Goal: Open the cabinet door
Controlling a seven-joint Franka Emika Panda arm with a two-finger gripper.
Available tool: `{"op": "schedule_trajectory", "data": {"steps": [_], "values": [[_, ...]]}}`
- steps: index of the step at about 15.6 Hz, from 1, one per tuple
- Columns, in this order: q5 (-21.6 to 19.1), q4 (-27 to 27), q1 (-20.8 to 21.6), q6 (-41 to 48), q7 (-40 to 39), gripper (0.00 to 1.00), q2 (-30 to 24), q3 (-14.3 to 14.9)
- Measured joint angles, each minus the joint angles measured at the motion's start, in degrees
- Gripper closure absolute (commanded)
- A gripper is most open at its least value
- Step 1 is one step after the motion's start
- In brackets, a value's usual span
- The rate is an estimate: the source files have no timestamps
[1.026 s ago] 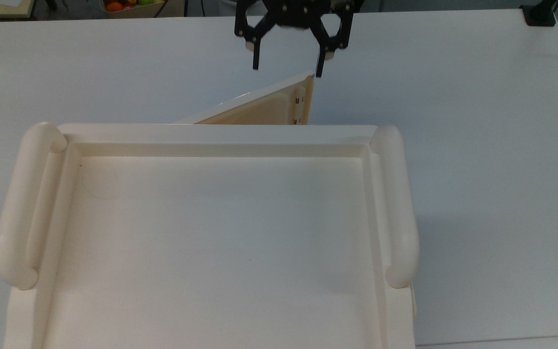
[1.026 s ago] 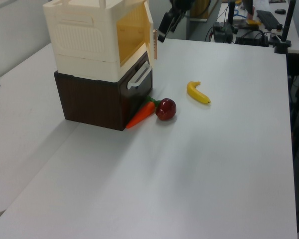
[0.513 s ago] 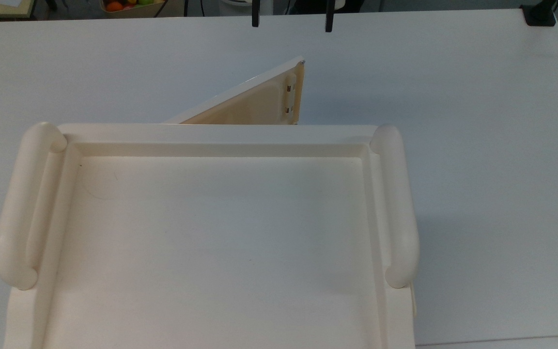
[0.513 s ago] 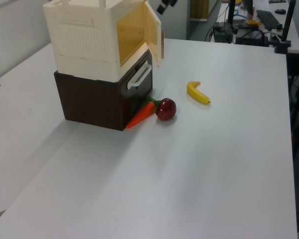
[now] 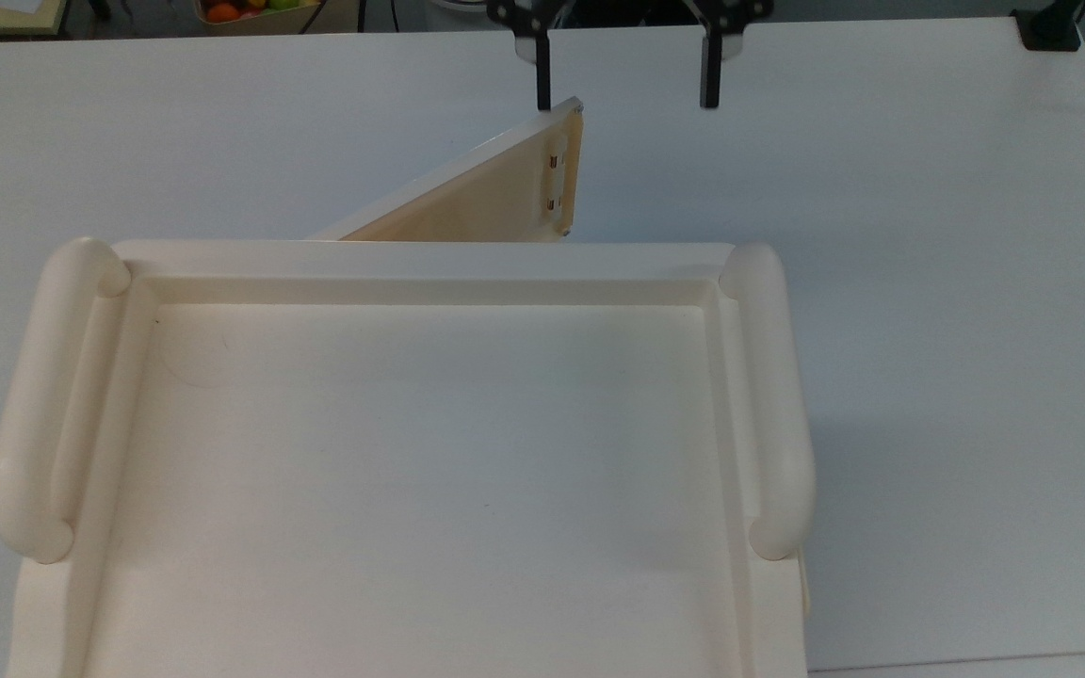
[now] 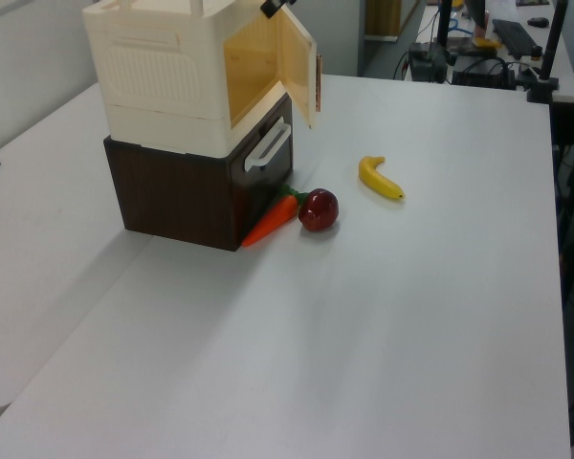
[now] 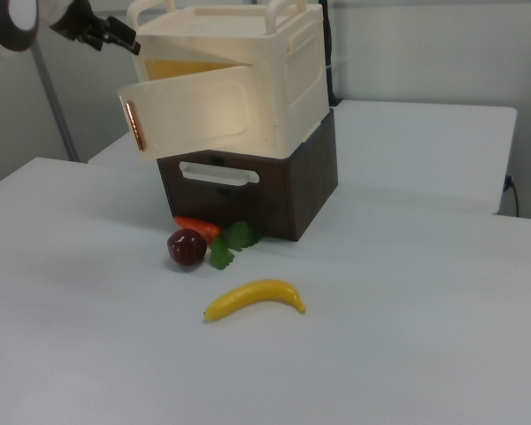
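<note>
The cabinet door (image 5: pixel 477 193) stands partly open, swung out from the cream cabinet's front; its pale tan inner face and copper screws (image 5: pixel 551 184) show in the top view. My gripper (image 5: pixel 626 99) is open, fingers wide apart, holding nothing. In the top view its left fingertip (image 5: pixel 542 94) sits just at the door's free top corner, and the right fingertip is well off to the top view's right. In the right view the door (image 7: pixel 203 111) hangs open toward the right view's left, with the gripper (image 7: pixel 113 35) above its upper corner. The left view shows the door (image 6: pixel 297 57) angled outward.
The cream cabinet (image 6: pixel 163 81) sits on a dark brown drawer unit (image 6: pixel 187 196) with a white handle. On the white table (image 6: pixel 383 316) in front lie a carrot (image 6: pixel 268 222), a red apple (image 6: pixel 318 209) and a banana (image 6: pixel 380 179).
The door has swung wider open. The gripper rose almost out of the top view, then came back into view further to the top view's right, its left finger now at the door's corner.
</note>
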State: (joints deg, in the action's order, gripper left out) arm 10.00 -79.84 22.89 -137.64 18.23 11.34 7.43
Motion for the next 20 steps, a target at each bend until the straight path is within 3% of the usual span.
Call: {"op": "schedule_trajectory", "data": {"steps": [12,20], "values": [[0.0,-2.7,0.0,0.9,-1.7,0.00,3.9,-0.3],[-0.2,-2.9,-0.8,18.7,-6.0,0.00,3.2,-0.3]]}}
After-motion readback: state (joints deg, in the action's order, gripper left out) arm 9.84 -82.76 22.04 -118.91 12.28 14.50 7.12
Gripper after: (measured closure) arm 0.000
